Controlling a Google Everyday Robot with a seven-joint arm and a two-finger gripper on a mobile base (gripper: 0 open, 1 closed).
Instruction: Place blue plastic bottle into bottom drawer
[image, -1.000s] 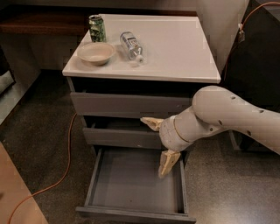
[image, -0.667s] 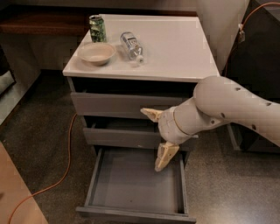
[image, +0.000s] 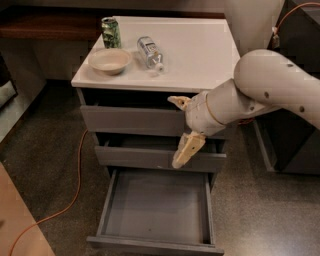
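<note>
The blue plastic bottle (image: 150, 52) lies on its side on the white cabinet top (image: 200, 50), right of the bowl, cap pointing toward the front. The bottom drawer (image: 156, 205) is pulled out and its grey inside holds nothing. My gripper (image: 178, 131) hangs in front of the upper two drawer fronts, open and holding nothing: one tan finger (image: 179, 101) is near the top's front edge, the other (image: 186, 150) points down over the middle drawer. The gripper is below and to the right of the bottle, apart from it.
A beige bowl (image: 110, 60) and a green patterned can (image: 111, 32) stand at the top's left. The two upper drawers (image: 130, 120) are slightly ajar. An orange cable (image: 75, 185) runs over the floor at the left. A dark cabinet (image: 295, 125) stands to the right.
My arm and gripper have risen, from over the open bottom drawer to in front of the upper drawers. The bottle has not moved.
</note>
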